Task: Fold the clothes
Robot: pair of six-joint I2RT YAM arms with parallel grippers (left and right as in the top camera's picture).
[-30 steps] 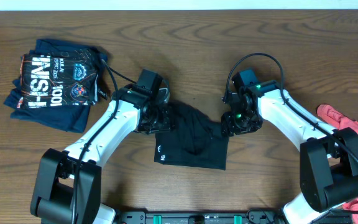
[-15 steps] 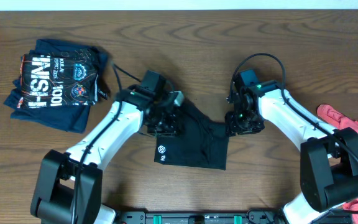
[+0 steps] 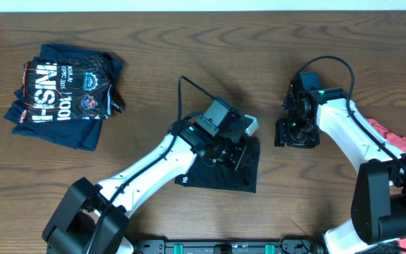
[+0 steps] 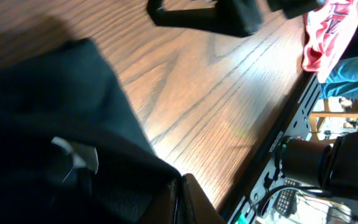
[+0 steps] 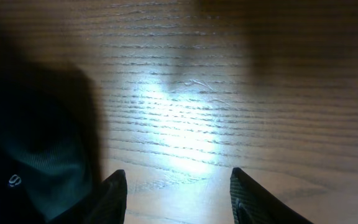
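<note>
A black garment (image 3: 217, 173) lies at the table's middle, partly folded. My left gripper (image 3: 235, 152) is shut on its cloth and carries the edge over toward the right side; in the left wrist view the dark cloth (image 4: 55, 155) fills the left and the jaws (image 4: 179, 202) pinch it. My right gripper (image 3: 292, 134) is open and empty, apart from the garment on bare wood to its right. In the right wrist view the open fingers (image 5: 178, 199) frame bare wood, with the garment's edge (image 5: 36, 149) at the left.
A folded dark printed shirt (image 3: 62, 95) lies at the back left. A red garment (image 3: 400, 141) lies at the right edge, also seen in the left wrist view (image 4: 328, 31). The table's front edge and a frame show in the left wrist view.
My left gripper has carried the garment's left edge rightward across the cloth. My right gripper has moved right, off the garment.
</note>
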